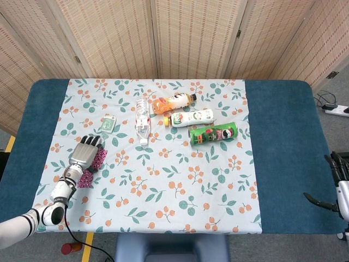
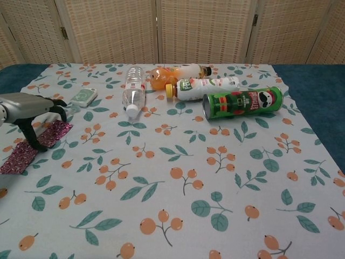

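On the table [image 1: 283, 136], my left robot hand [image 1: 84, 154] rests spread on a purple packet [image 2: 33, 145], gripping nothing. My right robot hand [image 1: 339, 180] hangs open. I read "Pringles" on the green can [image 2: 242, 102].

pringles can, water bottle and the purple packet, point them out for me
pringles can [image 1: 213, 134], head view, middle of the green tube
water bottle [image 1: 142, 120], head view, clear body
purple packet [image 2: 24, 152], chest view, near end of the wrapper

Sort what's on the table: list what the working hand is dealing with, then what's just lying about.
In hand: left hand over the purple foil packet, thumb tip down on it.

Lying about: water bottle, orange juice bottle, white drink bottle, green crisp can, small green packet.
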